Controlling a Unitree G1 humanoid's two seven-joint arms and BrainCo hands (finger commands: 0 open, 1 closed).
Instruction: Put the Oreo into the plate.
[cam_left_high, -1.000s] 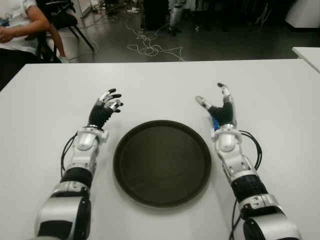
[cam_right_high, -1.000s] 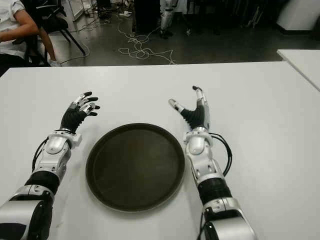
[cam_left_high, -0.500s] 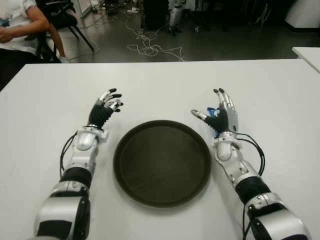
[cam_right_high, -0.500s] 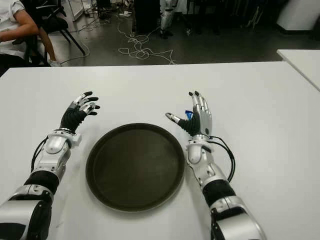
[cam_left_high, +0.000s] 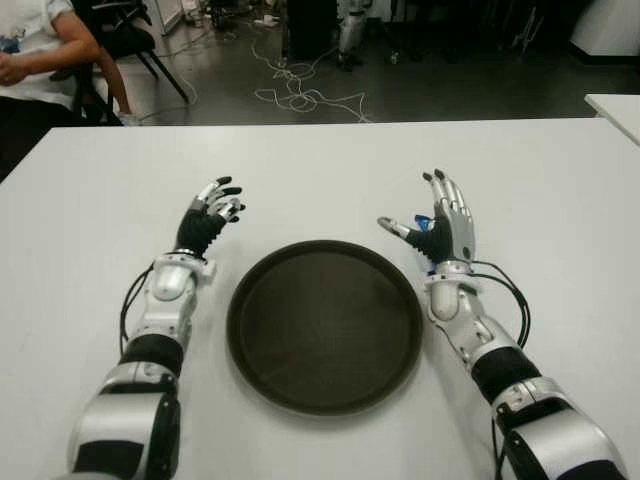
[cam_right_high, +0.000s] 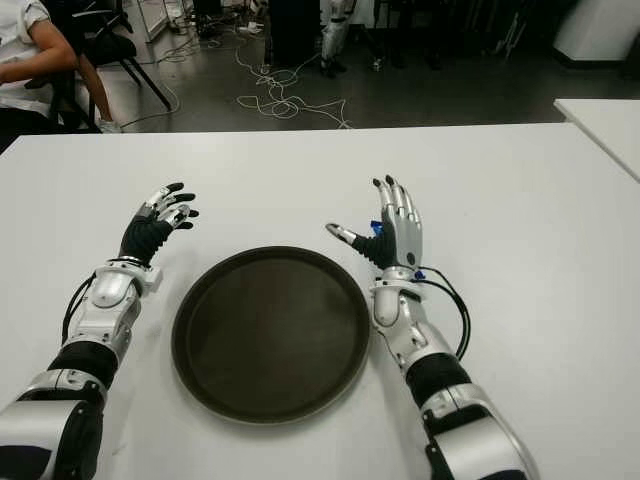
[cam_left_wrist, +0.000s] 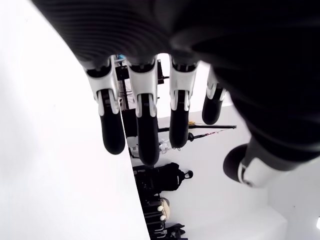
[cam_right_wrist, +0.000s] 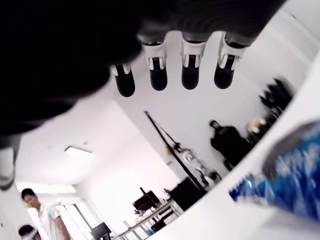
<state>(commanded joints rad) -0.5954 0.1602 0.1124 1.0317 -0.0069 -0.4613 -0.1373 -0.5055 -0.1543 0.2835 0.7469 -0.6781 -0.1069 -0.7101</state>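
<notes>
**Right hand poised over the Oreo pack, beside the empty plate**

A round dark plate (cam_left_high: 323, 325) sits on the white surface (cam_left_high: 320, 165), near the surface's near edge and about midway between its left and right edges. Nothing lies in the plate.

The right hand (cam_left_high: 440, 225) shows just beyond the plate's right rim, raised with the palm turned toward the plate. Its fingers (cam_left_high: 447, 196) are extended and spread, the thumb reaching out over the rim side, and they grip nothing. The Oreo (cam_left_high: 424, 222), a small blue packet, shows only as a sliver between thumb and palm in the eye views; the right wrist view shows the blue wrapper (cam_right_wrist: 287, 172) lying on the surface below the outstretched fingers, apart from them.

The left hand (cam_left_high: 208, 222) shows just beyond the plate's left rim, its fingers loosely curved and holding nothing.

At the far left corner of the surface a person (cam_left_high: 40, 50) sits on a chair, and cables (cam_left_high: 300, 95) trail across the dark floor beyond the far edge.
</notes>
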